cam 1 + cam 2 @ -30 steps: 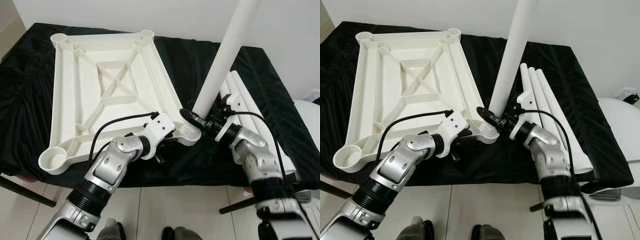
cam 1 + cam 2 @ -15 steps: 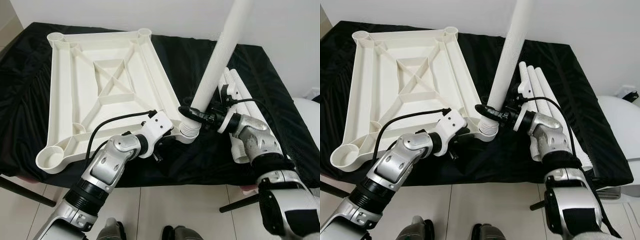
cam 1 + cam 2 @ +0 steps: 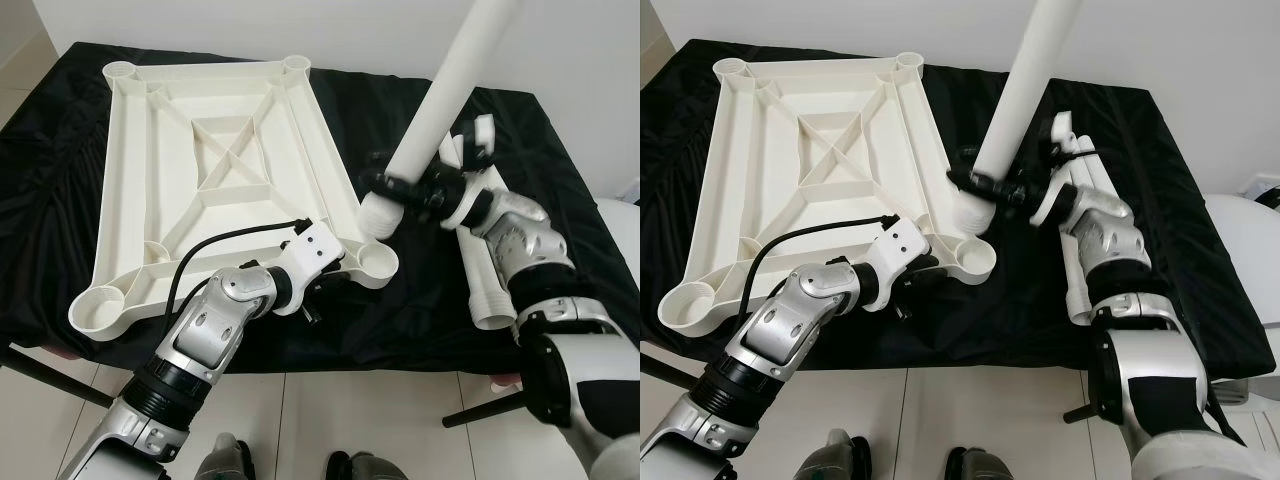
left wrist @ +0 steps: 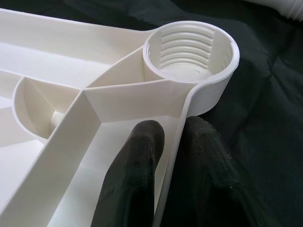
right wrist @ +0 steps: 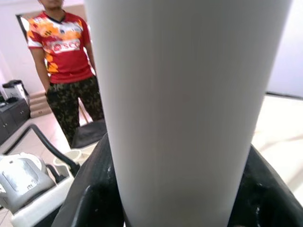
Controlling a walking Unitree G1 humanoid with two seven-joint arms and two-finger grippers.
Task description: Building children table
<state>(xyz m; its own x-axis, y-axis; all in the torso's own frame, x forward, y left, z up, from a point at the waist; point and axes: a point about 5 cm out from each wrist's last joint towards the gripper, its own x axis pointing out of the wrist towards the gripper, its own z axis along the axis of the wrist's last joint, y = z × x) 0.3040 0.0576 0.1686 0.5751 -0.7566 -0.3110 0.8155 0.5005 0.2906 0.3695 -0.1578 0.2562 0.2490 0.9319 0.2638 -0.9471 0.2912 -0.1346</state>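
The white tabletop [image 3: 330,170] lies upside down on the black cloth. My left gripper [image 4: 173,130] is shut on its rim beside the near right corner socket [image 3: 375,260], one finger [image 4: 137,156] inside the rim and one outside. That socket's threads [image 4: 189,47] are bare. My right gripper [image 3: 385,185] is shut on a long white leg [image 3: 450,90] near its lower end. The leg stands steeply tilted, top leaning right. Its threaded end [image 3: 377,217] hangs a little above and behind the socket, apart from it. In the right wrist view the leg [image 5: 189,109] sits between the fingers.
Spare white legs [image 3: 482,290] lie on the cloth under my right forearm. The black-draped table [image 3: 60,200] ends at a near edge over tiled floor [image 3: 380,420]. A white wall stands behind. A person in a red shirt [image 5: 61,47] stands nearby.
My right gripper has lifted the leg up and back off the corner socket, leaving the socket bare. The left gripper keeps its hold on the rim.
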